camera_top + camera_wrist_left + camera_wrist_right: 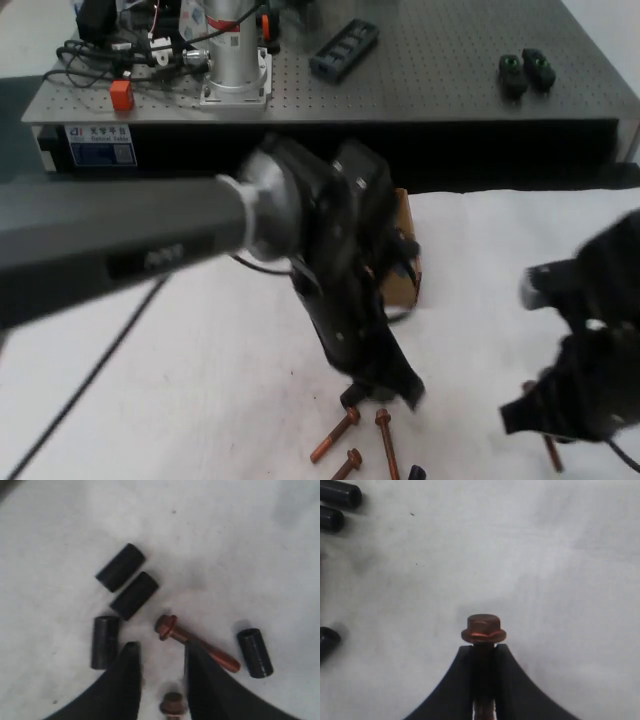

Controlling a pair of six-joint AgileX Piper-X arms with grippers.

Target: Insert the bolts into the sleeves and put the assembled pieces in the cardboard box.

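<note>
Right wrist view first: the right gripper (483,652) is clamped on a bolt (483,629), shank between the fingers, hex head poking out past the tips. High view puts that arm to the right of the cardboard box (405,255) and nearer the camera, well apart from it. Over on the near side of the box hangs the left gripper (161,652), fingers spread with nothing between them, looking down on the white cloth (250,540) where four black sleeves (134,595) and three loose bolts (197,645) lie. The box's inside is hidden behind the arm. So this looks like the pick-a-sleeve step, I'd say. To do it well, take a sleeve lying clear of its neighbours and grip it mid-body so both bore ends are free. Hold it level, then line the bolt's threaded end dead straight with the bore before pushing, because any tilt and it likely jams on the rim.
</note>
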